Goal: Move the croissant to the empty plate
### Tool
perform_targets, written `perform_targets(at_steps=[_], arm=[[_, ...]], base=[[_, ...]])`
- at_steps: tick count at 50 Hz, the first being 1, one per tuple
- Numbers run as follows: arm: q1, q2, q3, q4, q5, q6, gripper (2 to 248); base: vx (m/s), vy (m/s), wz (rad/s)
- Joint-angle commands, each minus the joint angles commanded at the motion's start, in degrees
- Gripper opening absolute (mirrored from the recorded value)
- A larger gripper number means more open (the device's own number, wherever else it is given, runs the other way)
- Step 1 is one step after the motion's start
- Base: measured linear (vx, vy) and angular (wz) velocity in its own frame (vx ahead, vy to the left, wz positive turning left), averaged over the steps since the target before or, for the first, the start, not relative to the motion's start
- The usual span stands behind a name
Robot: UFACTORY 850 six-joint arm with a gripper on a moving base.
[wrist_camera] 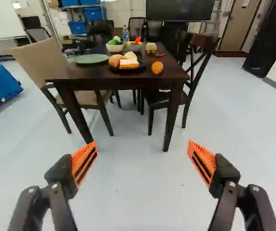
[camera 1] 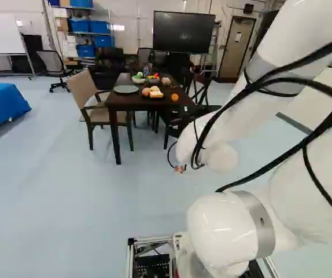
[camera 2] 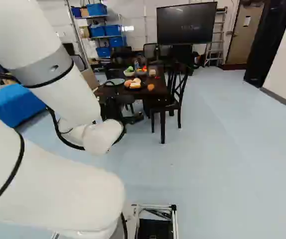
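Pale floor [wrist_camera: 138, 192] runs up to a dark table [wrist_camera: 94, 74], where the croissant [wrist_camera: 157, 67] lies directly on the wood, near the near edge, beside the black plate [wrist_camera: 142, 68] of bread and on its far side from the empty plate [wrist_camera: 91, 58]. Its long axis seems to point away from the gripper [camera 2: 118, 108]; which end is which, I can't tell. Wrist view: the claw's fingers are spread wide, touching nothing. The arm [camera 1: 229, 127] bends downward and reaches ahead, aiming the claw at the table from short of it.
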Motion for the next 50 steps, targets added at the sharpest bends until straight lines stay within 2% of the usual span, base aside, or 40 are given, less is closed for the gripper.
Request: perform_targets(at_steps=[16,50], arm=[[0.0,0.0,0.0,0.0,0.0,0.0,247],[0.0,0.0,0.0,0.0,0.0,0.0,247]], base=[[0.098,0.0,-0.011],[0.199,0.032,-0.03]])
